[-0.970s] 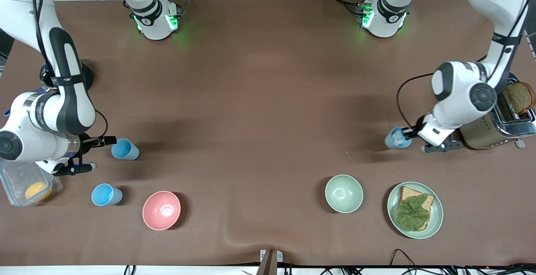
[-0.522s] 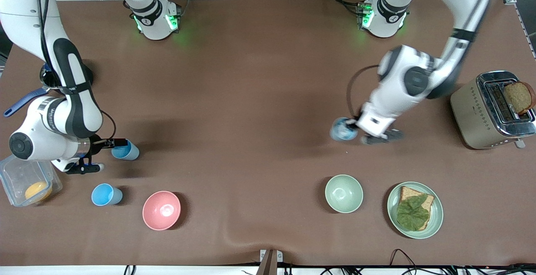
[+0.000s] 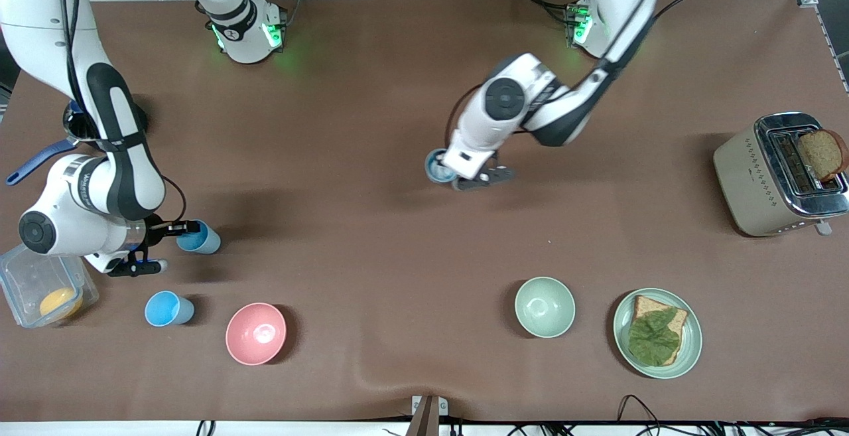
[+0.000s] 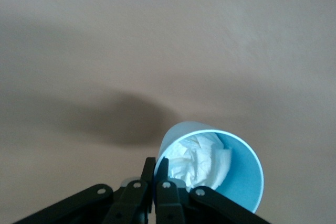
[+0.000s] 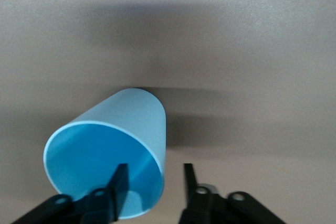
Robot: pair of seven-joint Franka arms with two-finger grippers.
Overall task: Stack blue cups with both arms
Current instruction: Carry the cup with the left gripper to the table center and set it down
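My left gripper [image 3: 452, 174] is shut on the rim of the paler grey-blue cup [image 3: 436, 166] and holds it in the air over the middle of the table. In the left wrist view the gripper [image 4: 157, 164] pinches the wall of this cup [image 4: 239, 169], which has white crumpled bits inside. My right gripper [image 3: 188, 228] is open at a bright sky-blue cup [image 3: 201, 239] that stands toward the right arm's end. In the right wrist view the gripper [image 5: 154, 176] has one finger inside this cup [image 5: 107, 142] and one outside. Another sky-blue cup [image 3: 168, 308] stands nearer the front camera.
A pink bowl [image 3: 256, 333] stands beside the nearer cup. A clear box [image 3: 30, 273] with an orange thing is at the right arm's end. A green bowl [image 3: 544, 306], a plate [image 3: 692, 343] with bread and lettuce, and a toaster [image 3: 756, 177] stand toward the left arm's end.
My left arm has carried the grey-blue cup from beside the toaster to over the table's middle. My right gripper has moved a little onto the sky-blue cup's rim.
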